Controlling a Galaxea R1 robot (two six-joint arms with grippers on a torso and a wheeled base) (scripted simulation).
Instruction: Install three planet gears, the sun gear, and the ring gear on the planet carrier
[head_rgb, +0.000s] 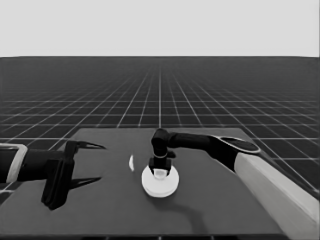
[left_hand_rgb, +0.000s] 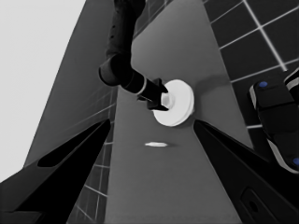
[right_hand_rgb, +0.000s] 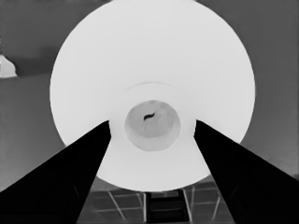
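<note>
The right gripper (head_rgb: 160, 171) is hanging over the larger round part (head_rgb: 160, 183) at mid-table, fingers spread astride its raised hub, likely seating it on the hidden stack. The left gripper (head_rgb: 86, 164) is waiting spread at the table's (head_rgb: 210, 210) left end, a thin white piece (head_rgb: 131, 162) lying between

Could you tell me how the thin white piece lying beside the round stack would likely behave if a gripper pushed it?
The thin white piece looks slim and small, so it would probably slide easily across the table. It lies apart from the larger round part, so nothing braces it. Gripping it looks fiddly.

Even, dim light; a soft shadow trails the larger round part (head_rgb: 159, 182).
</note>
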